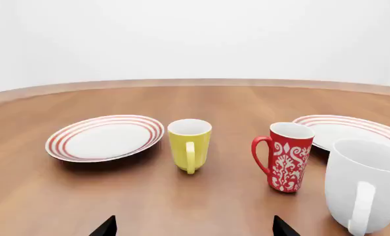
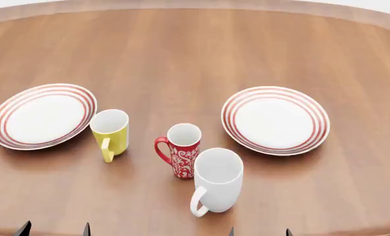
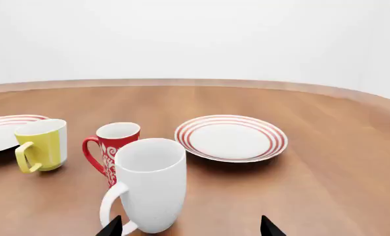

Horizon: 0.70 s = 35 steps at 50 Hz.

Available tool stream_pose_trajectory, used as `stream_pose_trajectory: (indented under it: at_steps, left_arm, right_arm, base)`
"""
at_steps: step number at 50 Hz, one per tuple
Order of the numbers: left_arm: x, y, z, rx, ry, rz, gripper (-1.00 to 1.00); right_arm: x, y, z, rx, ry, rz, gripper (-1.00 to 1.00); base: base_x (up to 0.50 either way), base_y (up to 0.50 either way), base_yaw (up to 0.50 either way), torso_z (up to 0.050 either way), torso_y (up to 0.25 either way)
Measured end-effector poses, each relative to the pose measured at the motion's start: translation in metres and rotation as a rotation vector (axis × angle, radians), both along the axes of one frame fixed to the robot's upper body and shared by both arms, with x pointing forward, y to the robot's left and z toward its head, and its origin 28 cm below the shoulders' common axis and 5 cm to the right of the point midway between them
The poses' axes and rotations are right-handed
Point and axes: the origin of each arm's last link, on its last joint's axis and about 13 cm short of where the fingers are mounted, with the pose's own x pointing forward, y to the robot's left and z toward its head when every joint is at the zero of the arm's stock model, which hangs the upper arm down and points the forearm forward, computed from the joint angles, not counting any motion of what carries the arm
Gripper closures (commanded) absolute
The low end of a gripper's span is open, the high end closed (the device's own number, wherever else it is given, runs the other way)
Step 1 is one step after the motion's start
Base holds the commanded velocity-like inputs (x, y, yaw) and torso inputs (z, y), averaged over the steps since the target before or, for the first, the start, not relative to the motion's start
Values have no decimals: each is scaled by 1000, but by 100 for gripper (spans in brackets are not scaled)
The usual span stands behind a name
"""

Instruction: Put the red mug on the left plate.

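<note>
So the small red mug with the white floral pattern [image 2: 182,156] is standing upright on the round wooden table [image 2: 181,54], roughly mid-table between the two plates and not on either one. Its loop handle points toward the plain yellow mug [image 2: 110,132], which sits just beside the left plate, a white round one with thin red rings [image 2: 43,115]. The yellow mug's rim looks like it nearly meets that plate's edge in the head view, can't tell if they touch. The bigger plain white mug [image 2: 216,180] is right next to the red one, nearer the robot. The matching ringed plate [image 2: 275,119] sits off to the right.

The left gripper [image 2: 55,229] and right gripper [image 2: 259,232] both show just dark fingertips spread apart at the near table edge, holding nothing.
</note>
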Motion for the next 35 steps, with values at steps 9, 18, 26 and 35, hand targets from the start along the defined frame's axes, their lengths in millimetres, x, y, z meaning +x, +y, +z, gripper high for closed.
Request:
stream_pose_trajectory:
  at_steps: [9, 18, 26, 35]
  left_arm:
    - [1, 0, -1, -3, 1, -2, -100]
    - [0, -1, -1, -2, 4, -10, -100]
    - [0, -1, -1, 3, 4, -18, -100]
    - [0, -2, -2, 7, 5, -25, -100]
  right_arm:
    - [1, 0, 0, -7, 2, -8, -100]
    - [0, 0, 0, -24, -4, -6, -100]
    - [0, 1, 1, -27, -10, 0, -100]
    - [-1, 2, 1, -24, -14, 6, -100]
  base:
    - [0, 5, 0, 0, 0]
    - [121, 376, 0, 0, 0]
    - [222, 500, 0, 0, 0]
    - [227, 500, 0, 0, 0]
